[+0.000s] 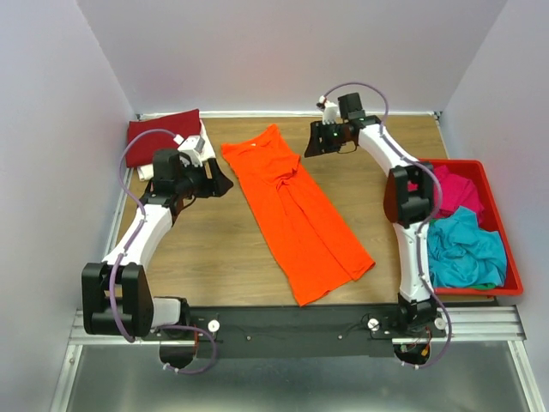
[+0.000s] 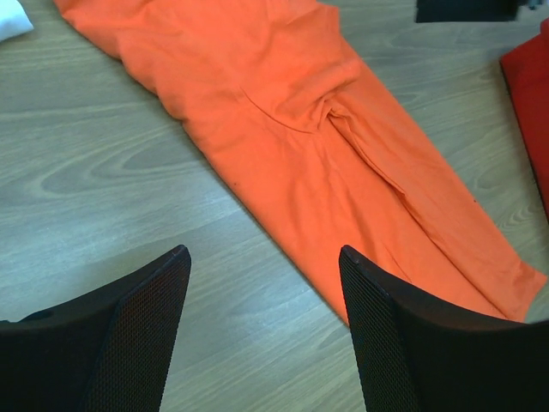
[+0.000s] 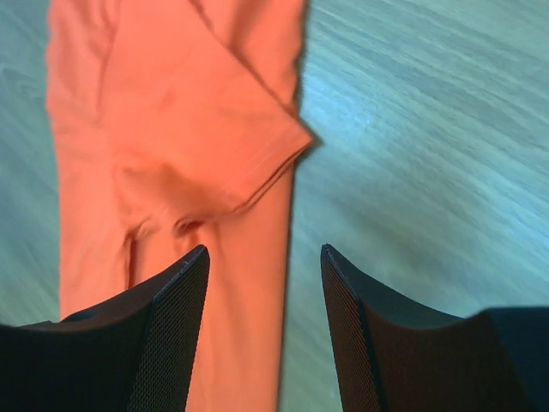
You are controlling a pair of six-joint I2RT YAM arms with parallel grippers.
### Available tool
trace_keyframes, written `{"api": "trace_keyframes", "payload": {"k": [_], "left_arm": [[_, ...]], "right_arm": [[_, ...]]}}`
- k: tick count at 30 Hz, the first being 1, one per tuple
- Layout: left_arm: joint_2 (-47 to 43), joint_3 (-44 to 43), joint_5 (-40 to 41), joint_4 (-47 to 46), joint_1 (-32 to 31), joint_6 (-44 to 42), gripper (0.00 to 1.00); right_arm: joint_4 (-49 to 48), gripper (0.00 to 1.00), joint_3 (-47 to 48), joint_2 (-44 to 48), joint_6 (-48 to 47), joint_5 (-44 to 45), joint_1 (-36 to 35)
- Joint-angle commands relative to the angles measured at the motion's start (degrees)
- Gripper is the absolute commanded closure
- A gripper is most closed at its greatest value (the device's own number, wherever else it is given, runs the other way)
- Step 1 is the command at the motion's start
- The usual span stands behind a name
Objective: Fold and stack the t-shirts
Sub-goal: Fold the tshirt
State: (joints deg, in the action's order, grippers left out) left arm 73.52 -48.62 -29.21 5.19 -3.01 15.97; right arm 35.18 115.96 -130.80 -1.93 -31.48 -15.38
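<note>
Half-folded orange t-shirt (image 1: 296, 215) lies on the surface (image 1: 206, 257) between left fingers (image 2: 129, 343) and right fingers (image 3: 163, 335), both spread, empty; dark red shirt (image 1: 163, 129) apparently folded far-left; pink shirt (image 1: 456, 193) and teal shirt (image 1: 467, 249) wait in tray (image 1: 455, 161).

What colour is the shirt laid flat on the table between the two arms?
The shirt is plain bright orange, clearest in the top external view.
</note>
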Motion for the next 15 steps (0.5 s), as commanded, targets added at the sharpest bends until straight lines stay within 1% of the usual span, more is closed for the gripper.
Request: {"api": "trace_keyframes", "payload": {"k": [1,6,11,15], "left_arm": [[1.5,-1.0,-2.3,-1.1,0.2,-0.1,0.23],[1.4,-0.3,-2.1,-0.7,0.2,-0.4,0.24],[0.4,0.5,-2.3,-0.7,0.2,0.0,0.24],[-0.1,0.9,-2.7,-1.0,0.2,0.6,0.24]], "right_arm": [[-1.4,0.39,10.0,-9.5,10.4,-3.1,-1.1],[-2.3,0.4,16.3,-17.5,14.3,-2.7,-0.9],[-3.5,0.41,15.4,-19.3,16.3,-1.5,-0.3],[-4.4,0.43,15.3,-21.0,18.0,-4.3,-0.3]]}}
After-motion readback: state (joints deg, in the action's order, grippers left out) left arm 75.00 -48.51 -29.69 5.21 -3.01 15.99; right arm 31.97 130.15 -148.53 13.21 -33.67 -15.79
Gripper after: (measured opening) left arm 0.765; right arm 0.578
